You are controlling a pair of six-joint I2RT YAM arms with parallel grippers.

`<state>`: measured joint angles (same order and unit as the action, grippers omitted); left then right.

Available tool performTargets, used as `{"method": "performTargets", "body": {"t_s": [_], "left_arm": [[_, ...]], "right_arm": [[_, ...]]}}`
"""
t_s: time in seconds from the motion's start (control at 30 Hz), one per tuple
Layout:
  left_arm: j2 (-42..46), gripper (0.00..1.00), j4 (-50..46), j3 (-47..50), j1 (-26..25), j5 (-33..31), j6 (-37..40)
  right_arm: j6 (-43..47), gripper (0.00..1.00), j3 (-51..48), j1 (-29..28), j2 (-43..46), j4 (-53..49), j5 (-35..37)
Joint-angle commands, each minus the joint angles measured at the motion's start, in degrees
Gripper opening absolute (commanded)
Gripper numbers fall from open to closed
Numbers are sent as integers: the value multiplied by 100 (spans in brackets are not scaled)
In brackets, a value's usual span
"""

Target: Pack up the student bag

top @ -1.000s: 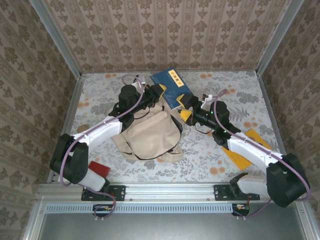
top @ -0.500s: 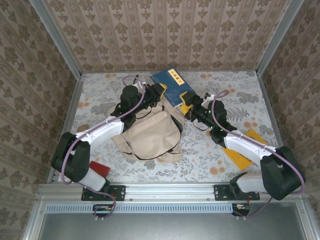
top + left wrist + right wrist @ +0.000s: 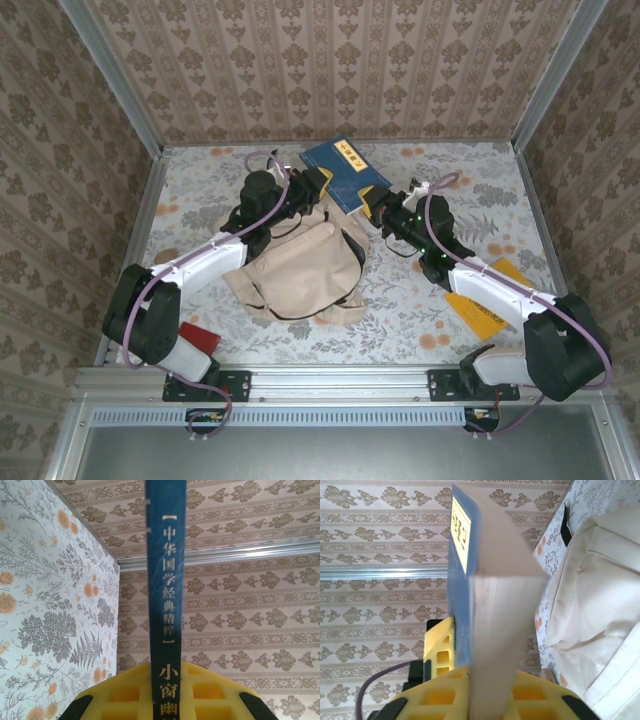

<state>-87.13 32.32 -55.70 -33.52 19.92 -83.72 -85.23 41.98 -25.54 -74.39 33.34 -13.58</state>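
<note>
Right hand (image 3: 372, 203) has closed in on the page edge of the blue hardback book (image 3: 345, 172); left hand (image 3: 318, 185) grips its spine, beside the beige fabric student bag (image 3: 300, 268) on the bench (image 3: 200, 180). Uneven pulls could tear it free.

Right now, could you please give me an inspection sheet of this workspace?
Surface: floral table, flat.
Job's things: beige backpack lying at the centre; blue book just beyond it.
Clutter: orange folder partly under the right arm; red item by the left arm's base.
Grippers: left tool and right tool both shut on the book, one at each side.
Cables: purple cables run along both arms.
Surroundings: patterned walls, metal frame.
</note>
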Motion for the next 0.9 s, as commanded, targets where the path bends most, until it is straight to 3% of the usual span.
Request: {"method": "performTargets", "body": {"t_s": [0.0, 0.13, 0.23, 0.4, 0.53, 0.63, 0.73, 0.87], "left_arm": [[345, 27, -257, 101, 131, 211, 193], [758, 58, -1951, 134, 288, 158, 1035], [1099, 68, -3510, 11, 335, -213, 1878], [1294, 75, -5678, -424, 230, -842, 3266], [1227, 75, -6472, -676, -33, -1094, 3998], [1002, 73, -7013, -986, -382, -1483, 4304], [724, 71, -7530, -1329, -859, -2295, 4434], [374, 69, -7816, -1484, -1206, -2500, 4348]], "right_arm": [[589, 12, 222, 30, 332, -634, 197], [1215, 8, 243, 143, 745, -1596, 367], [1663, 8, 219, 295, 1110, -2337, 463], [2507, 7, 265, 520, 1737, -3513, 716], [3085, 7, 448, 649, 2088, -4433, 960], [3277, 8, 522, 738, 2233, -4861, 1070], [3311, 8, 514, 861, 2338, -5042, 1056], [3272, 8, 427, 923, 2441, -5022, 1057]]}}
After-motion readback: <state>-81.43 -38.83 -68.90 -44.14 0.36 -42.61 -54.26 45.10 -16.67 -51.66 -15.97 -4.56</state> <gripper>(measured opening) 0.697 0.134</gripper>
